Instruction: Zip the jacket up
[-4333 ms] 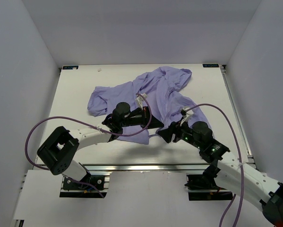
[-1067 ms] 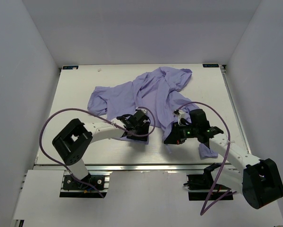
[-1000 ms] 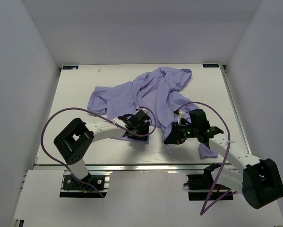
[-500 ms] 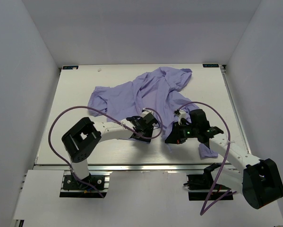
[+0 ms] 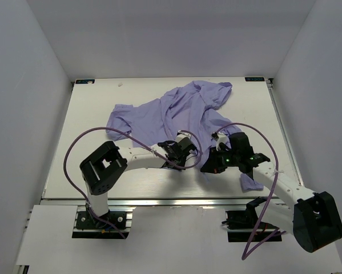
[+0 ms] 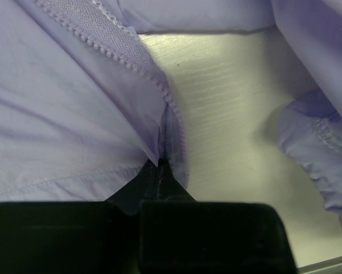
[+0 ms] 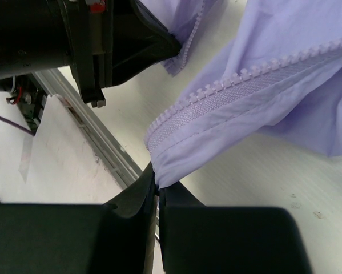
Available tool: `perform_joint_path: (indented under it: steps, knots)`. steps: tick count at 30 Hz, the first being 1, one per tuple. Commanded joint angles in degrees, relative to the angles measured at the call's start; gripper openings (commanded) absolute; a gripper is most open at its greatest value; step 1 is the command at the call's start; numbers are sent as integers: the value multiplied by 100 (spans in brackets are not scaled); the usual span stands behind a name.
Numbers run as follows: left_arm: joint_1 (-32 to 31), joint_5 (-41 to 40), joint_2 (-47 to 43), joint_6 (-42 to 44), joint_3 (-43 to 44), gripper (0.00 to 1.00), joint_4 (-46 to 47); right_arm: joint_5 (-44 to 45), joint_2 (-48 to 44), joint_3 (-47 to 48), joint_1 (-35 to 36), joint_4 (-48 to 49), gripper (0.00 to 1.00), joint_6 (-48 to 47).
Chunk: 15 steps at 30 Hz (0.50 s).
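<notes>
Both grippers are pinched tight on the jacket point(image 5: 185, 108), each holding a bottom corner of one front panel, which is the hold you want before a zipper can be started. The jacket lies crumpled and unzipped across the middle of the table point(image 5: 91, 114), with its bulk toward the far side and its lower hem drawn toward the arms. Your left gripper point(image 6: 159, 166) has its jaws pressed together on the very end of one zipper edge. In the left wrist view the row of teeth point(image 6: 111, 48) runs down from the upper left and narrows into the fingertips, so the cloth is caught right where that edge ends. Your right gripper point(image 7: 157, 181) is likewise clamped on a fold of cloth just below the end of the other zipper tape point(image 7: 239, 80), which rises up and to the right from the grip. The two holds sit near each other toward the table's near edge, with bare table between them. The right wrist view shows the left gripper's black body just beyond its own corner. I judge this is meant to bring the two ends level so one can be fed into the other. I can't pick out a slider or pull tab in any view, so you can't tell which side carries it. This thin fabric will likely slip or bunch under a hard pull, so go gently on the tension.
</notes>
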Motion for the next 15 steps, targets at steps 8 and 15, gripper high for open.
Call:
perform_joint_path:
  steps: [8, 15]
  knots:
    - [-32, 87, -1398, 26, -817, 0, 128, -1490, 676, 91, 36, 902, 0, -68]
    - [-32, 570, -3691, 202, -1967, 0, 1401, -2438, 844, 407, 229, 1473, 0, -129]
